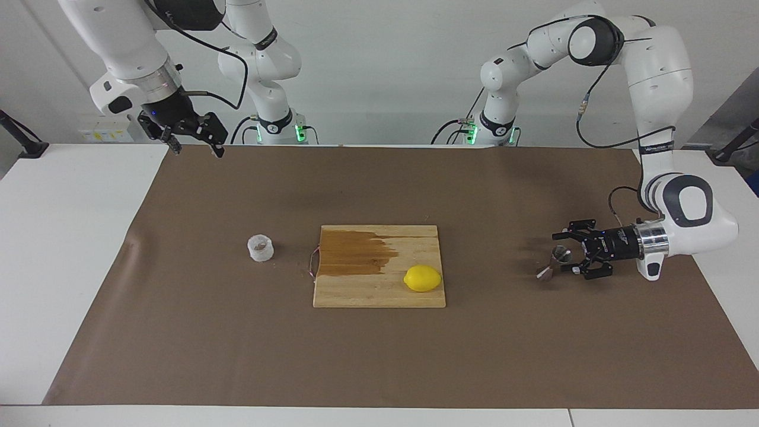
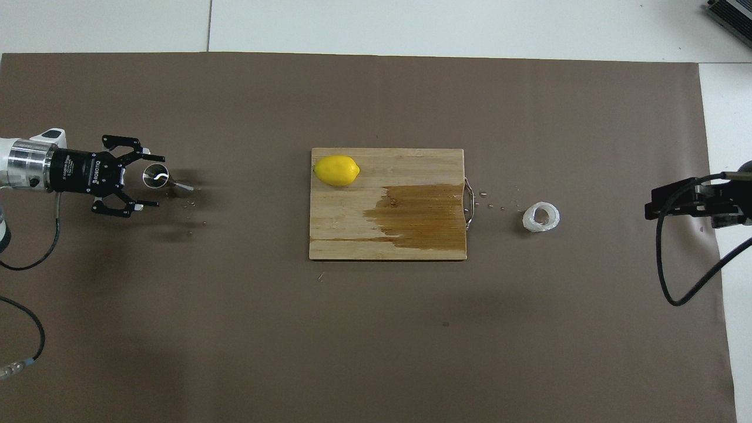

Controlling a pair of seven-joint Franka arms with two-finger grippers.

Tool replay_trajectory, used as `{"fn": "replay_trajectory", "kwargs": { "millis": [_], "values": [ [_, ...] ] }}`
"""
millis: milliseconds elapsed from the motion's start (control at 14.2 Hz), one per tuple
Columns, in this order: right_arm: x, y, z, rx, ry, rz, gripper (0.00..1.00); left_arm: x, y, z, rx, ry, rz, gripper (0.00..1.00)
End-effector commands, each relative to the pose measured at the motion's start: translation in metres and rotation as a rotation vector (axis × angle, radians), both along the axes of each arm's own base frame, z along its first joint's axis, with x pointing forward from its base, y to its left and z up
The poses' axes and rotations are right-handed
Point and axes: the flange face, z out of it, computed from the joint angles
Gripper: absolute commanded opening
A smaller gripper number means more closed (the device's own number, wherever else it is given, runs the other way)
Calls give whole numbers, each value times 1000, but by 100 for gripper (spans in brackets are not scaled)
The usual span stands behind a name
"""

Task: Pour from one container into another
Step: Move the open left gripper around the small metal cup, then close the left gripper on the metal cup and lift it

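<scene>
The white plastic cup (image 1: 261, 248) stands on the brown mat toward the right arm's end, beside the cutting board's handle; it also shows in the overhead view (image 2: 541, 217). The steel jigger (image 1: 555, 260) stands on the mat toward the left arm's end, its open rim showing from above (image 2: 157, 175). My left gripper (image 1: 566, 254) lies low and level with its fingers open on either side of the jigger (image 2: 151, 181); I cannot tell if a finger touches it. My right gripper (image 1: 195, 148) hangs open and empty, high over the mat's edge at its own end (image 2: 652, 205).
A wooden cutting board (image 1: 356, 290) with a dark wet patch lies mid-mat, a lemon (image 1: 423, 278) on its corner toward the left arm. Small droplets dot the mat by the jigger (image 2: 189, 204) and by the board's handle (image 2: 468, 202).
</scene>
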Motion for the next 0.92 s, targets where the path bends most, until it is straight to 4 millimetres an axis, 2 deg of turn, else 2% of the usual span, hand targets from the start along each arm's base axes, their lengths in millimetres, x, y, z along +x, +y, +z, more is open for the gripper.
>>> {"fn": "replay_trajectory", "kwargs": {
  "millis": [0, 353, 424, 777, 848],
  "values": [
    [-1, -2, 3, 22, 7, 8, 100, 2, 2, -1, -19, 0, 20, 84],
    [-1, -2, 3, 22, 7, 8, 100, 2, 2, 0, -18, -1, 22, 78],
    [-1, -2, 3, 21, 6, 10, 100, 2, 2, 0, -18, -1, 22, 70],
    [-1, -1, 4, 22, 4, 10, 100, 3, 3, -1, -12, -2, 30, 63],
    [-1, -2, 3, 22, 6, 8, 100, 3, 3, 0, -12, -4, 29, 57]
  ]
}}
